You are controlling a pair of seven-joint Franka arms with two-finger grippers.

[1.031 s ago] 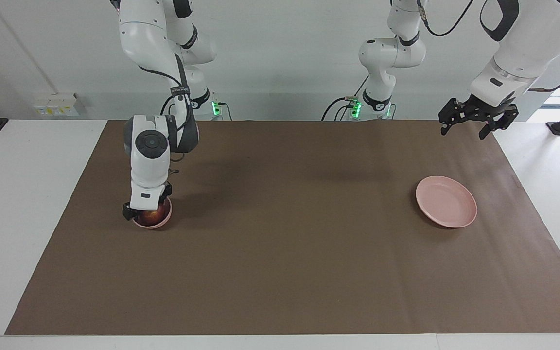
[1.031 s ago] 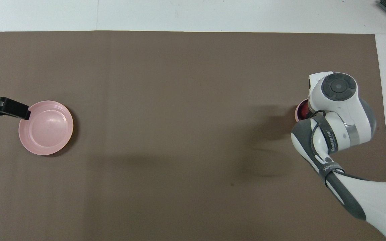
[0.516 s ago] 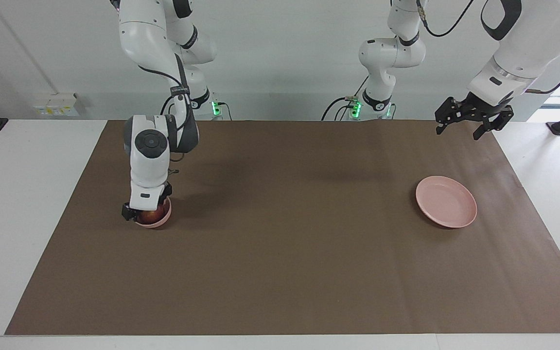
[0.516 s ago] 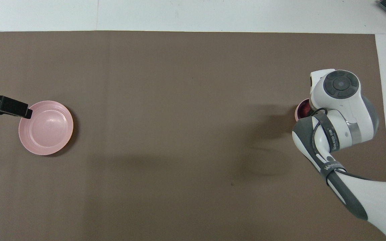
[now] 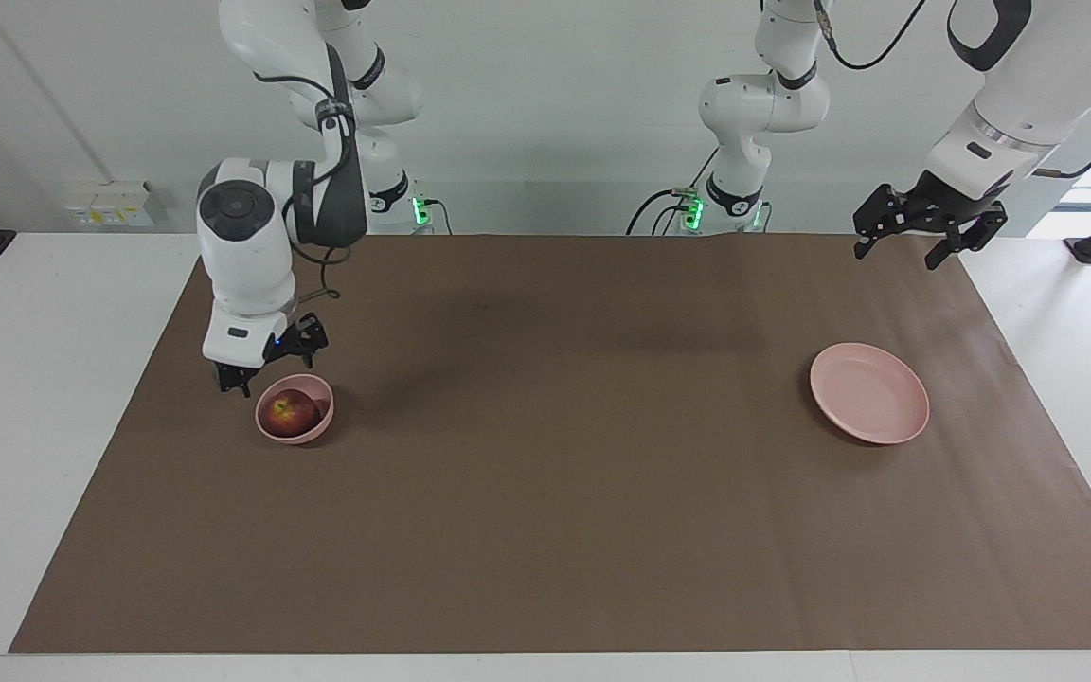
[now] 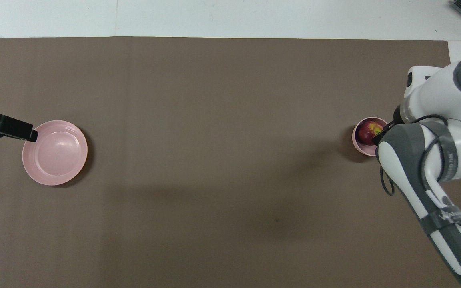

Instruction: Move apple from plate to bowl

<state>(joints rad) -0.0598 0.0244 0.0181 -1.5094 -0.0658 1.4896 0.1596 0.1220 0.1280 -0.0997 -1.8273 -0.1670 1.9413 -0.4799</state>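
The right pincer (image 5: 264,371) is hanging with its fingers spread, gripping nothing, well above the rim of the bowl (image 5: 318,431) on the side toward the robots. It is clear of the apple (image 5: 289,412), which is sitting inside the bowl with its yellowish stem patch facing up. From above, the right arm's white and grey wrist is covering the pincer almost entirely (only a dark tip is peeking out at the bowl's edge), and it is also hiding part of the bowl (image 6: 359,147), so just the apple (image 6: 368,131) and a crescent of pink rim are showing there. The right forearm is pointing nearly straight down, with its round joint cap facing outward and a loose black cable looping beside it.

The left pincer (image 5: 905,238) is waiting in the air over the edge of the brown mat (image 5: 555,474) at the left arm's end of the surface, its fingers spread and empty, tilted downward. In the overhead view only one black finger (image 6: 12,130) is showing, cut off by the frame and overlapping the rim of the plate (image 6: 56,176). The plate (image 5: 872,403) is lying bare on the mat, well apart from the bowl.
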